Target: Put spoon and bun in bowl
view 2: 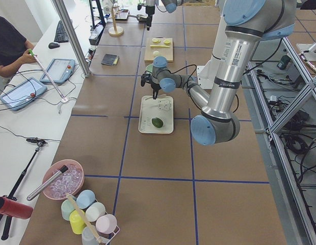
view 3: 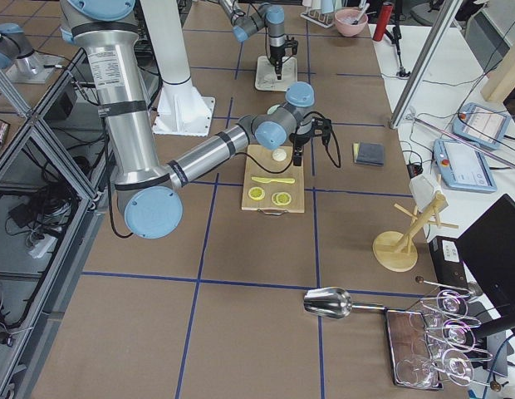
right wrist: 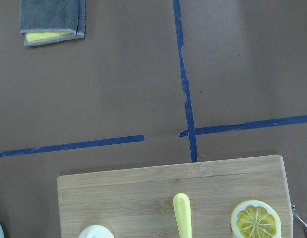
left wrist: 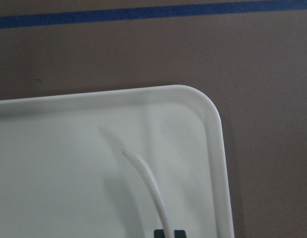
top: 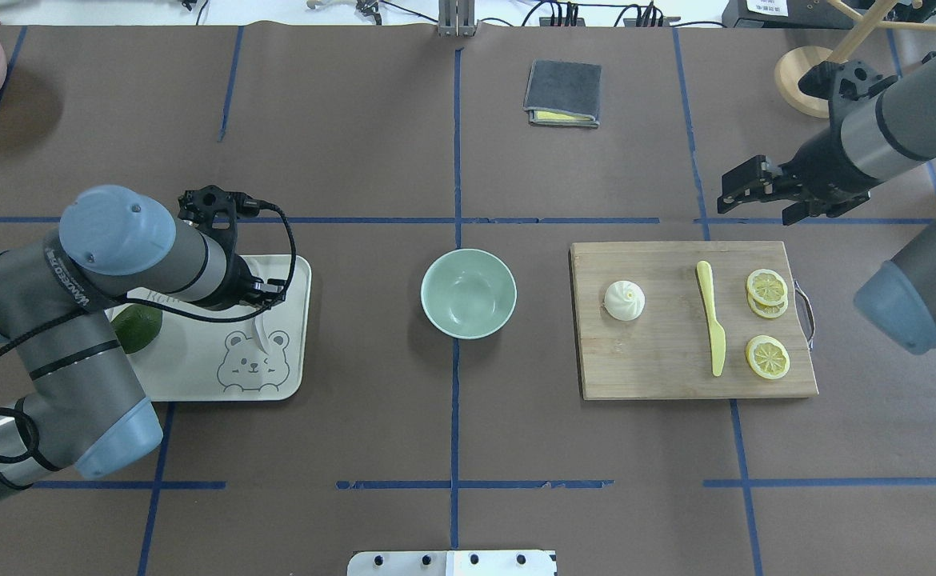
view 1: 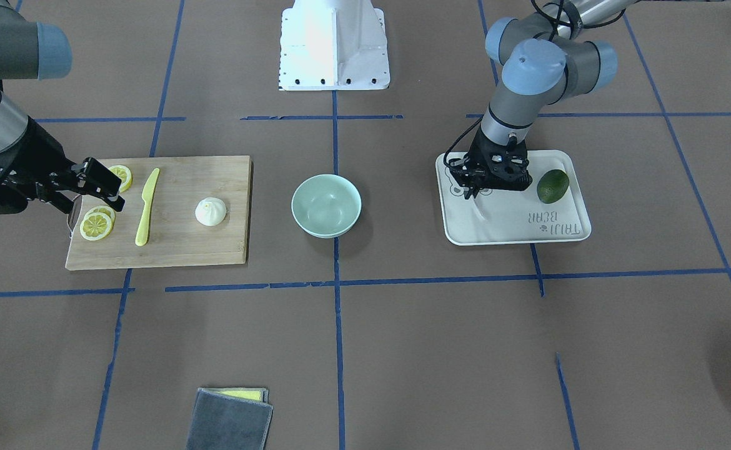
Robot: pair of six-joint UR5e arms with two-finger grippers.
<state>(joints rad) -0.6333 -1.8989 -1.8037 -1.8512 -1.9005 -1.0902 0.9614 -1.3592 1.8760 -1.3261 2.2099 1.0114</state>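
The pale mint-green bowl (view 1: 326, 206) (top: 468, 292) stands empty at the table's middle. The white pleated bun (view 1: 210, 211) (top: 624, 300) sits on a wooden cutting board (top: 660, 368). My left gripper (top: 260, 308) (view 1: 475, 190) is over the white bear-print tray (top: 196, 384) and is shut on the handle of the white spoon (top: 263, 334) (left wrist: 151, 188), which hangs below it just above the tray. My right gripper (top: 730, 192) (view 1: 108, 189) is open and empty, raised near the board's far outer corner, apart from the bun.
A dark green avocado (top: 138, 326) lies on the tray. A yellow plastic knife (top: 712, 316) and lemon slices (top: 768, 356) lie on the board beside the bun. A folded grey cloth (top: 562, 92) lies at the far side. A wooden rack (top: 804, 76) stands far right.
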